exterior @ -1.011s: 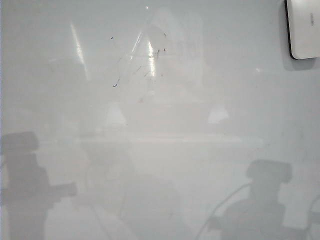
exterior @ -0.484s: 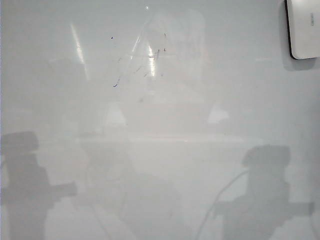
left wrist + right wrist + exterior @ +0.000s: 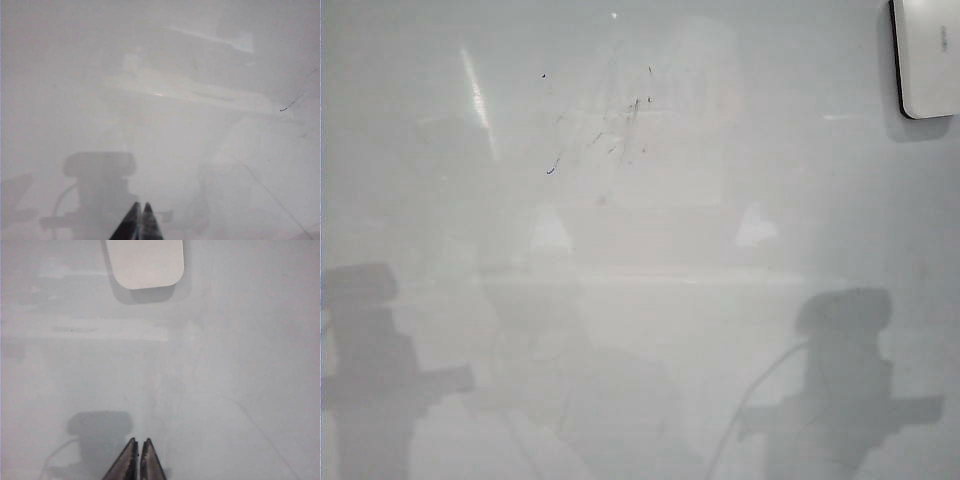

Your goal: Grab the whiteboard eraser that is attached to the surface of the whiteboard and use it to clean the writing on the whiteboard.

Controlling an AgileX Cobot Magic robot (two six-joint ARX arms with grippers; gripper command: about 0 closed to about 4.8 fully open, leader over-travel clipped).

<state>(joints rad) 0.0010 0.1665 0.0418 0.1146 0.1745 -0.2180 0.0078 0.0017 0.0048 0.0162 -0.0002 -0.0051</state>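
One whiteboard (image 3: 740, 330), one whiteboard eraser (image 3: 928, 55); both end effectors closed, apart from eraser: left end effector (image 3: 139, 212), right end effector (image 3: 139, 450).

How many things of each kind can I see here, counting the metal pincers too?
whiteboard: 1
whiteboard eraser, stuck on the board: 1
Pincers: 2, left gripper and right gripper, both shut, off the eraser
Total: 4

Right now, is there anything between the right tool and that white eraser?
No: in the right wrist view, only bare whiteboard lies between the shut right tool and the whiteboard eraser. Just dim shadows and reflections cross that stretch.
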